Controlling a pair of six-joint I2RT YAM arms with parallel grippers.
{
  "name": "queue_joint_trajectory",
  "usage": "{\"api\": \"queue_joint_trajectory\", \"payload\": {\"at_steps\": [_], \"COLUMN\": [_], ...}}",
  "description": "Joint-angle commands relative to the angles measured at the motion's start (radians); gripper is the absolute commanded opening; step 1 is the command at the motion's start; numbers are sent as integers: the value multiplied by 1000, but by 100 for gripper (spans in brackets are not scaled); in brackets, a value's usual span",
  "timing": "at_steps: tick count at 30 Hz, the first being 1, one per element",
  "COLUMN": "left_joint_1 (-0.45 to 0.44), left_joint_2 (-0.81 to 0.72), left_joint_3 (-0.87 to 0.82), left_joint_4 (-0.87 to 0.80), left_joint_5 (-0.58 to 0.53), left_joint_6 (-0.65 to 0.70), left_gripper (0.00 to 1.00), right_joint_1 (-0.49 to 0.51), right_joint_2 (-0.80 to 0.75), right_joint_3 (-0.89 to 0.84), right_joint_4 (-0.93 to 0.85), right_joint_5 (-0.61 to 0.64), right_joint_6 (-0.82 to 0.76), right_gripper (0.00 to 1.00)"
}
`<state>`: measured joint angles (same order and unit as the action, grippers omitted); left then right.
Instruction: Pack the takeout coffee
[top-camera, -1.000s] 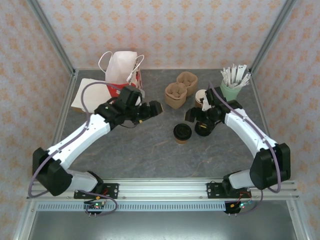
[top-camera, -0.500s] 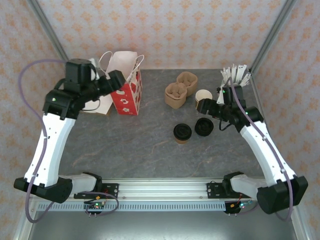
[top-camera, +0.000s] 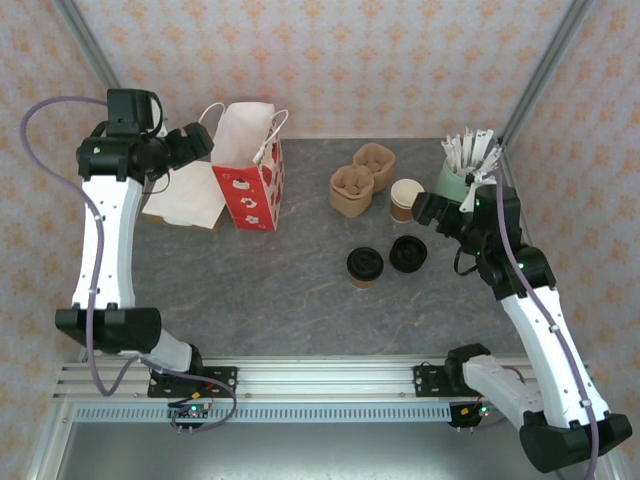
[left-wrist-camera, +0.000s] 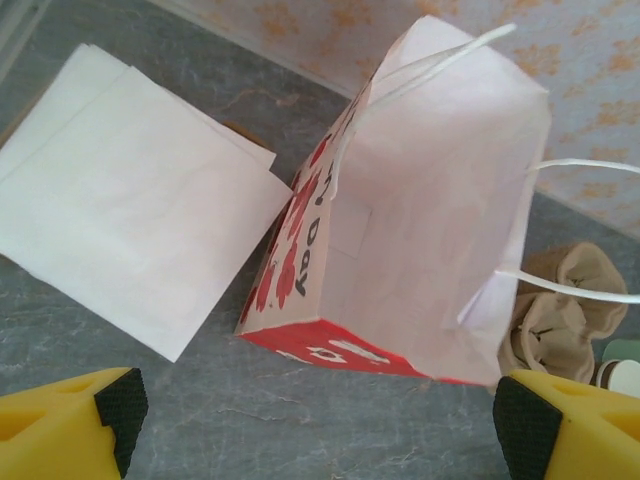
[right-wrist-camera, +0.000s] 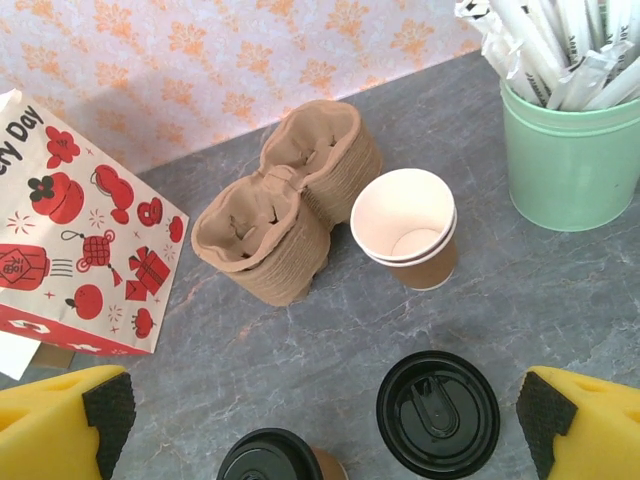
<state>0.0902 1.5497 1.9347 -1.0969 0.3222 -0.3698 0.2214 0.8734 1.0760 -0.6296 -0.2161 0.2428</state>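
The coffee (top-camera: 365, 266) stood upright on the counter (top-camera: 300, 290) near the middle, its long axis vertical and its black lid facing up. In the right wrist view it sat cropped at the bottom edge (right-wrist-camera: 268, 463). A second lid (top-camera: 408, 254), seemingly loose, lay just right of it. The right pincer (top-camera: 425, 208) hung farther back beside an open cup (top-camera: 406, 197), fingers spread wide and holding nothing. The left pincer (top-camera: 190, 146) hovered far left by the bag (top-camera: 250, 170), likewise spread wide and empty.
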Motion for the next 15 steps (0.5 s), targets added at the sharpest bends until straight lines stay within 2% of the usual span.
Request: {"api": "queue_joint_trajectory", "payload": {"at_steps": [1, 6, 9, 15], "left_joint_1": [3, 3, 4, 3], "left_joint_2": [71, 174, 188, 178], "left_joint_3": [83, 146, 144, 91], "left_joint_4": [-23, -27, -18, 17], "left_joint_5": [94, 80, 75, 77], "left_joint_6": [55, 46, 43, 44], "left_gripper": [93, 90, 90, 90], "right_joint_1": [-4, -4, -4, -4], "right_joint_2": [-10, -17, 1, 99], "right_joint_3": [-19, -27, -21, 37], "right_joint_4": [31, 8, -10, -154], "right_joint_5": [36, 33, -53, -146], "right_joint_6": [7, 4, -20, -42], "right_gripper": [99, 99, 99, 99]}}
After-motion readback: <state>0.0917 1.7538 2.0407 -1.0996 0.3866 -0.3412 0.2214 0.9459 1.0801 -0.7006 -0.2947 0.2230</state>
